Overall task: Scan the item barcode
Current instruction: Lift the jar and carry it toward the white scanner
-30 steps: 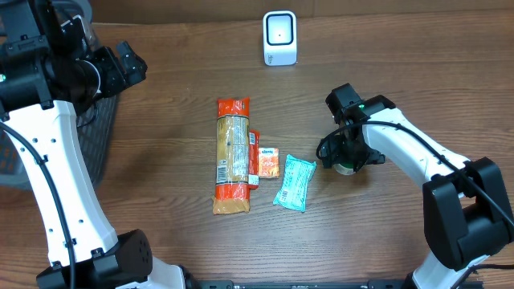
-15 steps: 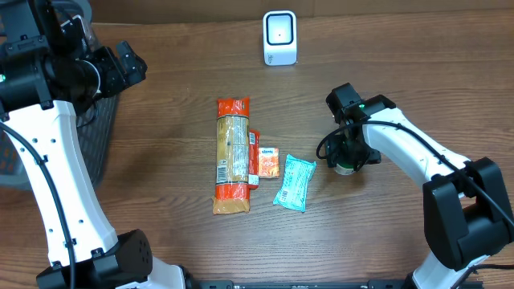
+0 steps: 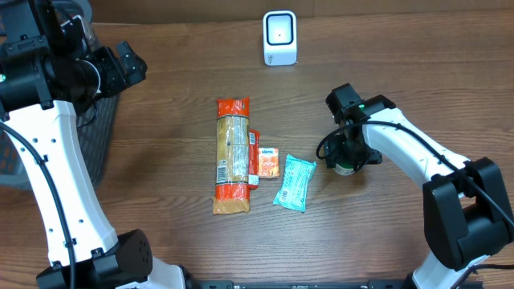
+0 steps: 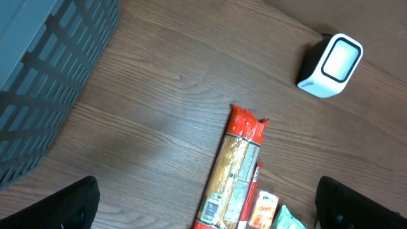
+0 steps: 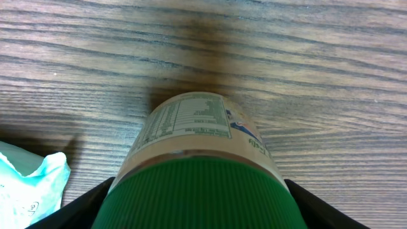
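A jar (image 5: 191,124) with a green ribbed lid (image 5: 197,191) and a printed label stands upright on the wood table, right of centre (image 3: 346,167). My right gripper (image 5: 197,213) is shut on it, one black finger (image 5: 82,210) pressed against each side of the lid. The white barcode scanner (image 3: 279,38) stands at the back middle, also in the left wrist view (image 4: 331,63). High over the table's left side, my left gripper (image 4: 205,216) is open and holds nothing.
A long pasta packet (image 3: 232,156), a small orange packet (image 3: 267,162) and a teal pouch (image 3: 294,182) lie in a row at the table's middle. A dark mesh basket (image 3: 96,136) stands at the left edge.
My right gripper's fingers have closed in on the jar's lid, and the jar shifted very slightly. The left arm has not moved.
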You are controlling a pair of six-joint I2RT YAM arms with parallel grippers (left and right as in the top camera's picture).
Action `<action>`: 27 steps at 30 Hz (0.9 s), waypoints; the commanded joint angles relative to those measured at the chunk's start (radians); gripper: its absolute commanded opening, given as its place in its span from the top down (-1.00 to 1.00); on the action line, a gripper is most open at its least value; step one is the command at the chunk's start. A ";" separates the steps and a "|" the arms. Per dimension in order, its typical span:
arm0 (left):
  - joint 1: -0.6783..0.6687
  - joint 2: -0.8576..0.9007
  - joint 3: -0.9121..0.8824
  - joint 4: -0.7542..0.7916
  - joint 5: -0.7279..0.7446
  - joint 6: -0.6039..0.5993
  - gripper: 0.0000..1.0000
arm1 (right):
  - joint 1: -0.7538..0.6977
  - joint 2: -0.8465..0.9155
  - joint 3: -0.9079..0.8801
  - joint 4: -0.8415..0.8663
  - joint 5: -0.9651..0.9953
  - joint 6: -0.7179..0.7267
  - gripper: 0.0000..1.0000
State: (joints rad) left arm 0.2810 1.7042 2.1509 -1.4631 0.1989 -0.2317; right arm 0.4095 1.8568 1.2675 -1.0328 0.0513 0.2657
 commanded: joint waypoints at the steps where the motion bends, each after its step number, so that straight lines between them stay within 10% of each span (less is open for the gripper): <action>1: -0.006 0.009 0.002 0.001 0.008 0.018 -0.99 | 0.003 0.003 -0.021 0.010 -0.002 0.022 -0.57; 27: -0.007 0.009 0.002 0.001 0.008 0.019 -0.99 | 0.003 -0.028 0.135 -0.040 -0.050 0.013 0.32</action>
State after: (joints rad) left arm 0.2810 1.7042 2.1509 -1.4631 0.1986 -0.2317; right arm 0.4091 1.8572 1.2945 -1.0382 0.0189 0.2840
